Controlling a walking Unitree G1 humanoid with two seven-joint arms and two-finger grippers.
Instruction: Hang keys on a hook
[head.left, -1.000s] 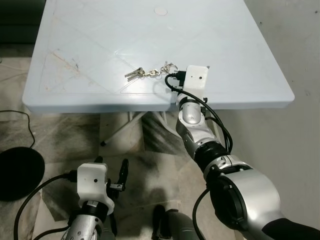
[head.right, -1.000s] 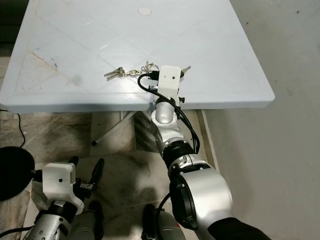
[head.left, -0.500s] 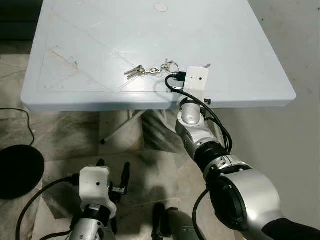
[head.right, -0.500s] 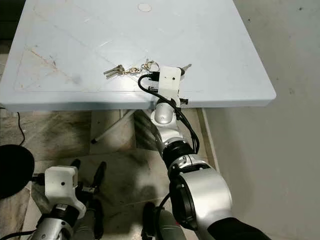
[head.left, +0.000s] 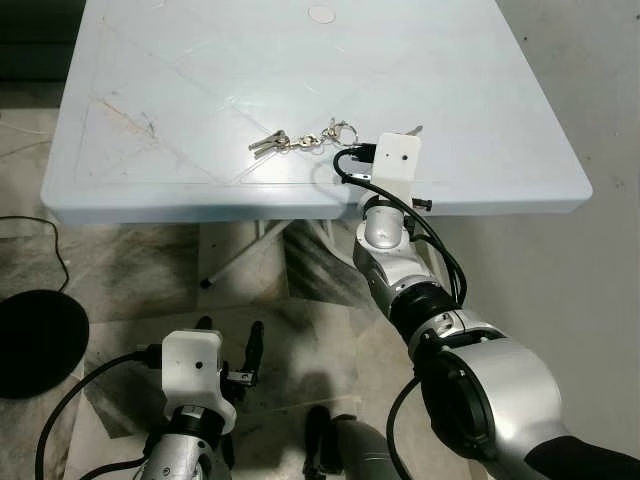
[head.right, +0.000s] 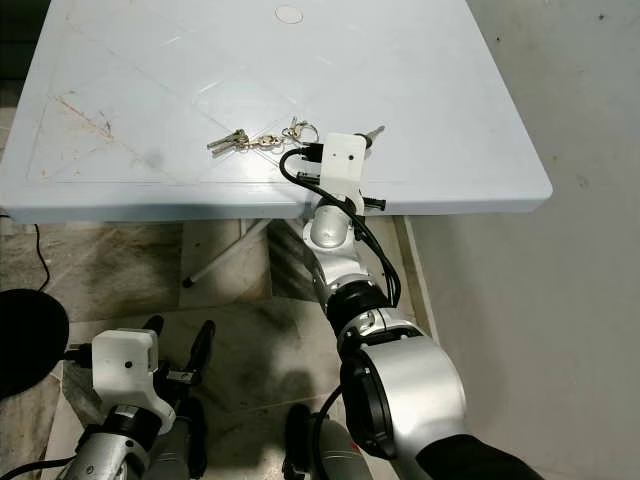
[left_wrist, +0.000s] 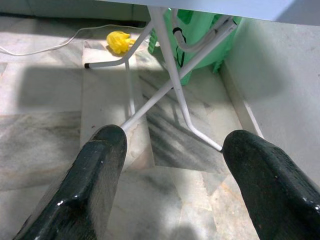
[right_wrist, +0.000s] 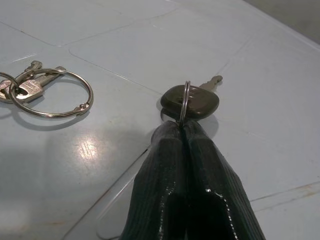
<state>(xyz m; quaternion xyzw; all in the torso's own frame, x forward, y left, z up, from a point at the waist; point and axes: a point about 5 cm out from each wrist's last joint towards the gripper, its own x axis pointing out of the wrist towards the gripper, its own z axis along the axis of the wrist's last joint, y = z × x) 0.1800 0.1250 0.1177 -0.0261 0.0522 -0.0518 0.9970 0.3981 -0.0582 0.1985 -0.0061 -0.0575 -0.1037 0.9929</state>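
Head views: the right arm is reaching forward over the near edge of a pale blue table (head.left: 150, 80), its white wrist housing covering the right gripper (right_wrist: 186, 131). A bunch of keys (head.left: 300, 141) is lying on the tabletop just beyond and to the left of that housing, made up of small silver keys (head.left: 268, 144) joined to a ring cluster. A single key tip is showing just past the housing on its right side. The left gripper (head.left: 228, 350) is hanging low over the marble floor (head.left: 130, 270), idle. A black round object (head.left: 35, 345) is sitting on the floor at the left. No hook is appearing in these frames.

Left wrist view: the two black fingers (left_wrist: 97, 175) are standing wide apart with nothing between them, pointing at the white table legs (left_wrist: 175, 85) and floor. A green object (left_wrist: 200, 50) and a yellow item (left_wrist: 119, 42) are lying beyond.

Right wrist view: the fingers are pressing together on a thin split ring (right_wrist: 185, 102) that is carrying a dark-headed key (right_wrist: 192, 100). A larger loose ring (right_wrist: 52, 92) with silver keys is resting on the table beside it.

Judgement: the task is standing at the pickup stage. The grip on the ring appears made, but the keys are not yet lifted; lifting, carrying and hanging all remain.
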